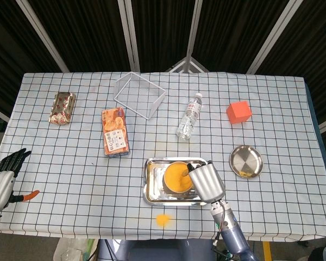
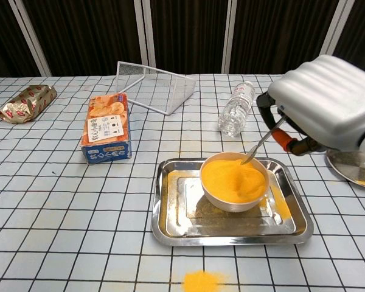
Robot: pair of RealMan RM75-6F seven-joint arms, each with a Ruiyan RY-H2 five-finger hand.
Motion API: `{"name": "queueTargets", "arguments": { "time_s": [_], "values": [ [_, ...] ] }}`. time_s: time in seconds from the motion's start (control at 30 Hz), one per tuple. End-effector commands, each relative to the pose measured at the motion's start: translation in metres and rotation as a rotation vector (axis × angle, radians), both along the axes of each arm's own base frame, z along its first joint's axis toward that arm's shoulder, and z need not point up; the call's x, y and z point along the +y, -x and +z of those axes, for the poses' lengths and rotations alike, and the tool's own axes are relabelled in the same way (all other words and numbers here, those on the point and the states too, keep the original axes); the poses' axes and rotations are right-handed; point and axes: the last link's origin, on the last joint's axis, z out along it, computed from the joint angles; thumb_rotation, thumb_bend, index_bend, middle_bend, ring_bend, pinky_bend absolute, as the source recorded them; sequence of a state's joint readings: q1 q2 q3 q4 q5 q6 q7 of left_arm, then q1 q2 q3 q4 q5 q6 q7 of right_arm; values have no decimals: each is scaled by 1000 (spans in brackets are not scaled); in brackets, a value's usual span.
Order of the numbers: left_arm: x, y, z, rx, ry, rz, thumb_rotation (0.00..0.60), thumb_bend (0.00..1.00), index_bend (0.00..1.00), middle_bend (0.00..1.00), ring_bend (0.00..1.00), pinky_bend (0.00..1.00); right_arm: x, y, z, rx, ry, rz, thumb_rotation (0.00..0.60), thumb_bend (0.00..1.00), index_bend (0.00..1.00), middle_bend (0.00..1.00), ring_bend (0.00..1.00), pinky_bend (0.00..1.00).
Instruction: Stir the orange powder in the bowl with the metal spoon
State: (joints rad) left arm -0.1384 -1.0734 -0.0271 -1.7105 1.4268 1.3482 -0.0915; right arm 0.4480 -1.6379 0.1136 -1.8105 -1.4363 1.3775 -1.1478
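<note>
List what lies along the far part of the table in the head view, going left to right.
Snack packet → orange box → wire basket → water bottle → orange cube.
</note>
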Motion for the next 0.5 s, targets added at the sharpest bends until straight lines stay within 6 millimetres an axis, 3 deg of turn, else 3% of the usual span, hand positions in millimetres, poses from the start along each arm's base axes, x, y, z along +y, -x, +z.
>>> {"name": "queueTargets", "arguments": {
  "time_s": [0.03, 0.2, 0.5],
  "values": [
    [0, 0, 0, -1, 0, 2, 600, 10, 0, 0, 0, 0, -6, 6, 15, -33, 39, -16, 600, 921, 1000, 817, 782, 821],
    [-2, 0, 1, -10, -2, 7, 600, 10, 0, 0, 0, 0, -16, 35, 36, -27, 93, -67, 600, 921, 1000, 817, 782, 821],
    [-2, 0, 0, -4, -3, 7, 600, 10, 0, 0, 0, 0, -35, 114, 56, -15, 169, -249, 600, 921, 1000, 817, 782, 821]
  ]
}}
